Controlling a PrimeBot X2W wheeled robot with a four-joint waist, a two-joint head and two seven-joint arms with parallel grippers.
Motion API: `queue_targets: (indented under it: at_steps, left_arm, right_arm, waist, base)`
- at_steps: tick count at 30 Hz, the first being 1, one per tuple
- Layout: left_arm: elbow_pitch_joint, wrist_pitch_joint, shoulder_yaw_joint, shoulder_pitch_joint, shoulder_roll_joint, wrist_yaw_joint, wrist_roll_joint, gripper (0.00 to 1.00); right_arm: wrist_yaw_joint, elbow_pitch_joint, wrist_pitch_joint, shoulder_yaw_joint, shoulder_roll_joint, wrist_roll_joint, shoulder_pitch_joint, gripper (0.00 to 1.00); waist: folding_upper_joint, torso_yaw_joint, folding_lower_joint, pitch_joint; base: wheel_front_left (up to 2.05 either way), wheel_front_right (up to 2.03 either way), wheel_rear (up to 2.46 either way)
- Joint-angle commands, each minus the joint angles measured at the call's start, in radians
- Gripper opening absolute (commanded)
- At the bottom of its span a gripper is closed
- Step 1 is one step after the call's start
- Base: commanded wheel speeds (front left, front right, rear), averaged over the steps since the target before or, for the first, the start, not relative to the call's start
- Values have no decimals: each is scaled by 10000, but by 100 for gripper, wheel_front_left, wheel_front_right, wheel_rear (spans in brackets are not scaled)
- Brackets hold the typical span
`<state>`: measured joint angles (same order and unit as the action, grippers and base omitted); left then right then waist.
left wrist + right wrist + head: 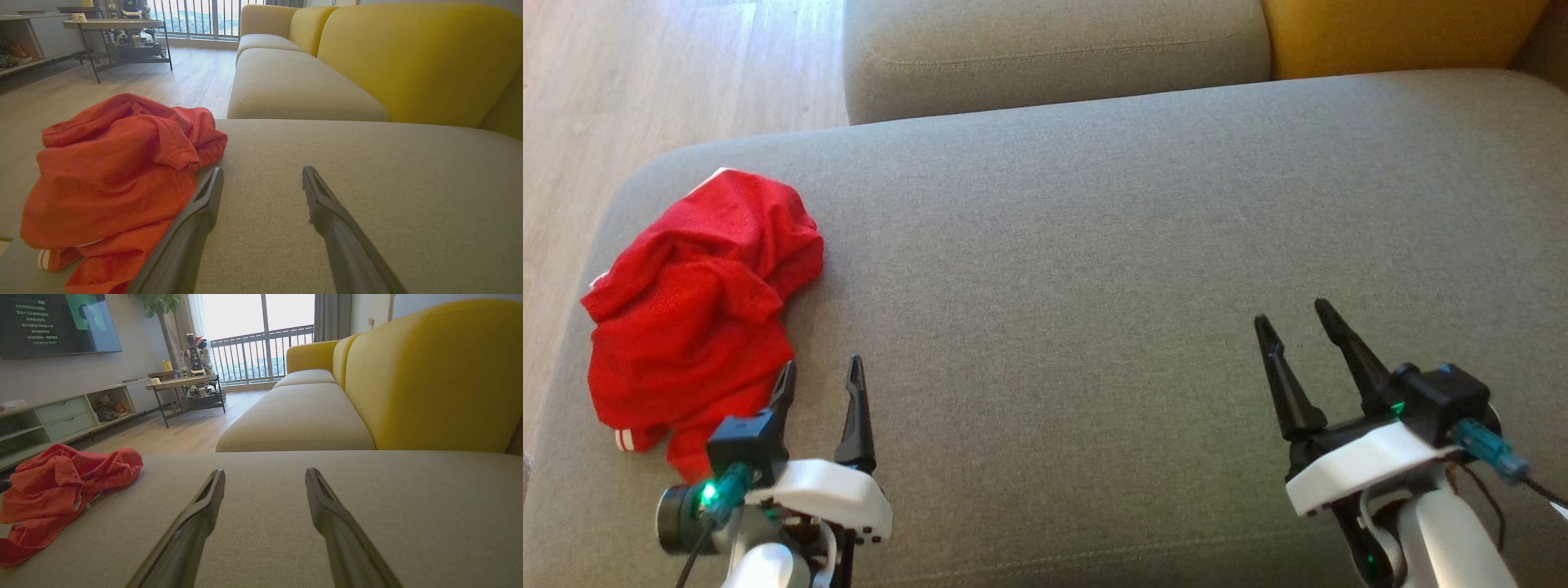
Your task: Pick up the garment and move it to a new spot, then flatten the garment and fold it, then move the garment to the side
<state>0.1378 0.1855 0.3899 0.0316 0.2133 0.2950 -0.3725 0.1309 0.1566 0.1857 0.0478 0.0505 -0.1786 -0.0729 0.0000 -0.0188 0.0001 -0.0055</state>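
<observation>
A crumpled red garment (698,306) lies in a heap at the left end of the grey sofa seat (1094,269); a white-striped hem shows at its near edge. It also appears in the left wrist view (118,179) and at the far left of the right wrist view (57,486). My left gripper (820,371) hovers open just right of the garment's near edge, its left finger close beside the cloth, nothing between the fingers (204,204). My right gripper (1294,314) is open over bare cushion, far to the right of the garment.
A second grey seat cushion (1054,49) and a yellow backrest (1396,33) lie beyond. Wooden floor (645,82) drops off past the sofa's left edge. Farther off stand a low table (184,381), a TV cabinet (61,416) and a balcony railing.
</observation>
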Motion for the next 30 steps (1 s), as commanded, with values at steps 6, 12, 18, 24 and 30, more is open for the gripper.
queue_targets:
  at_steps: [6, 12, 18, 24, 30]
  left_arm:
    - [-272, 294, -650, 405, -152, -346, 446, 100]
    - [-268, 441, -840, 322, -328, -491, 1176, 100]
    - [-94, 616, -1008, 223, -536, -618, 2048, 100]
    - [214, 763, -1266, 224, -774, -799, 2613, 100]
    - [425, 763, -1681, 178, -1078, -1205, 2423, 100]
  right_arm:
    - [-1, -269, 288, 136, -13, 362, -420, 100]
    - [-2, -278, 436, 115, -10, 790, -458, 100]
    - [-2, -342, 613, 165, -6, 1441, -515, 100]
    - [-2, -212, 761, 176, -2, 1320, -528, 100]
    - [-2, 19, 761, 138, -2, 712, -588, 100]
  waist:
    - [0, -1, -1, -23]
    - [0, -7, -1, -26]
    - [0, -15, -1, -17]
    - [0, -22, -1, -20]
    - [0, -26, -1, -24]
  base:
    - [0, 0, 0]
    - [0, 0, 0]
    - [0, 0, 0]
    - [0, 0, 0]
    - [0, 0, 0]
